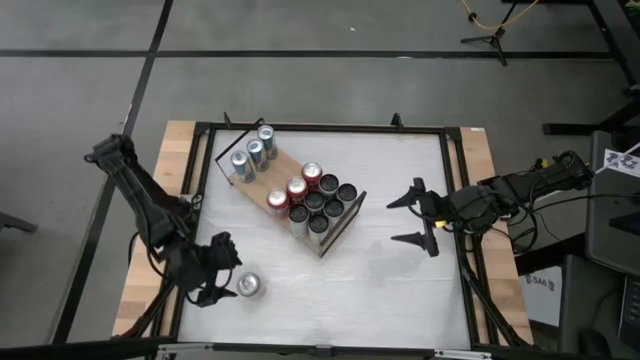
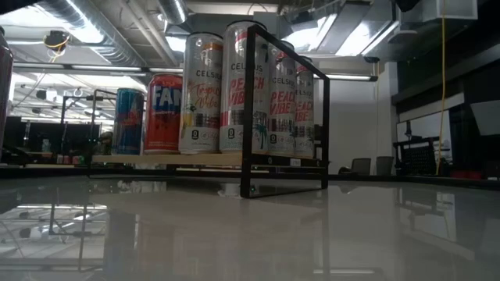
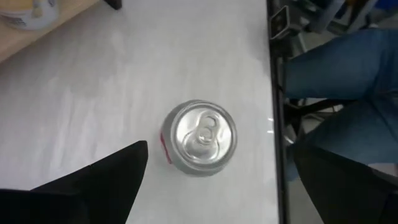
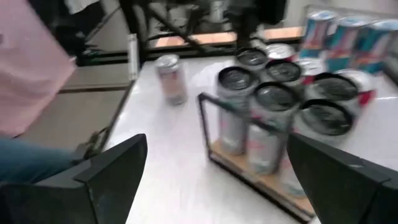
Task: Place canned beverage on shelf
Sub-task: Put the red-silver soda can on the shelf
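Observation:
A loose can point(image 1: 248, 285) with a silver top and a red side stands upright on its base on the white table near the front left. In the left wrist view the can point(image 3: 200, 137) shows from above. My left gripper point(image 1: 228, 276) is open just left of it, its two fingers point(image 3: 106, 180) spread wider than the can and short of it. The shelf point(image 1: 283, 168), a light-wood board on a black wire frame, stands slantwise at the table's middle and carries several cans point(image 1: 312, 198). My right gripper point(image 1: 394, 221) hangs open to the right of the shelf point(image 4: 249, 171).
Black frame bars point(image 1: 200, 180) and wooden side strips point(image 1: 175, 160) border the white top. A person's legs in jeans point(image 3: 348, 68) show beyond the table edge. White table point(image 1: 370, 280) lies bare between the loose can and the right arm.

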`<state>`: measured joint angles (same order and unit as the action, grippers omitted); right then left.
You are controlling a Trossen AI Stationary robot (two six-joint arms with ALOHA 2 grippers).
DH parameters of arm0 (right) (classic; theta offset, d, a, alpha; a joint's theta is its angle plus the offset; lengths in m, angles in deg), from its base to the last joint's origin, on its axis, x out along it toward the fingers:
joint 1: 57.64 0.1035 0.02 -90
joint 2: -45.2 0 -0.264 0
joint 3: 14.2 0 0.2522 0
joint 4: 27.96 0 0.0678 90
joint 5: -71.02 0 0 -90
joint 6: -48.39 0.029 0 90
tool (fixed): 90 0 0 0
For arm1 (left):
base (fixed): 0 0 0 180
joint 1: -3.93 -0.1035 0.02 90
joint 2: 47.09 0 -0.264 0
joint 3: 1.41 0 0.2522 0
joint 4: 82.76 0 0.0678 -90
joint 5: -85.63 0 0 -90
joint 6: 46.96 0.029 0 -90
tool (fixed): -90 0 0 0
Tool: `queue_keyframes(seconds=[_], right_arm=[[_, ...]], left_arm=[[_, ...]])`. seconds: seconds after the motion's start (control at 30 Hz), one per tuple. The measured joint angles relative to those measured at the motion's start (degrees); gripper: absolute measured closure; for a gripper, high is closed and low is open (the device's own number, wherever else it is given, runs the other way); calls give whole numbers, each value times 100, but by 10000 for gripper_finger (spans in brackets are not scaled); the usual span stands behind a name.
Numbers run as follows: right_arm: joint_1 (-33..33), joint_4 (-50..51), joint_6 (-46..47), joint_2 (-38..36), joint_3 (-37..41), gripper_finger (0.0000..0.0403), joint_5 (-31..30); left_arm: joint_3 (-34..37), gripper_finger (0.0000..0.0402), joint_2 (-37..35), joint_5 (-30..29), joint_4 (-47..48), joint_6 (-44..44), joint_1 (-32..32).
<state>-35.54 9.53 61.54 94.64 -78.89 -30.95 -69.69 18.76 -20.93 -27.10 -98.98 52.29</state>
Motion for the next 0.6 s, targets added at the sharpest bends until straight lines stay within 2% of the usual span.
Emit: queue_keyframes(seconds=[0.17, 0.4, 0.47, 0.6], right_arm=[[0, 124, -89, -17, 0, 22, -1015], [-80, 311, -226, -175, 4, 22, -1645], [-267, 507, -297, -323, 4, 22, -1564], [-759, 701, -352, -586, 4, 22, -721]], left_arm=[[0, 5, 209, -164, -1, -5, 59], [0, 5, 461, -168, -89, -39, 54], [0, 5, 494, -168, -183, -75, 54], [0, 5, 509, -181, -226, -196, 52]])
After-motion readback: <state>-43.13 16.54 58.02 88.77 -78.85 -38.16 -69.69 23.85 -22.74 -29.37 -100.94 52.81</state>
